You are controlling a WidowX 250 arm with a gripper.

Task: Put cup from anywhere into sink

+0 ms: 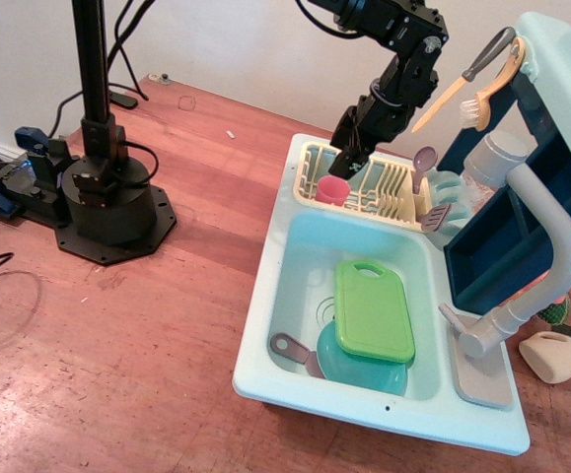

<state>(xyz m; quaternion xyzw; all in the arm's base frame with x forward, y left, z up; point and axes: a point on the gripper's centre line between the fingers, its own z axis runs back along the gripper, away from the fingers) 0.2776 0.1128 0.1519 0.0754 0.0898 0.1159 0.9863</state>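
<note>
Step in hand: reaching for pickup. Gripper (345, 156) lowered into cream dish rack (389, 192), upper centre of frame, just above cup (331, 189); jaw state impossible to tell. Cup: small, pink, upright in rack's left end. Next: secure grasp, lift clear, transfer down-frame into sink (305, 251).

No text, label, brand, number or sign can be read on anything in this view.

Bright, even daylight; soft shadows fall on the table (147, 325). Mild glare on the sink (265, 325) rim. Focus slightly soft throughout.
</note>
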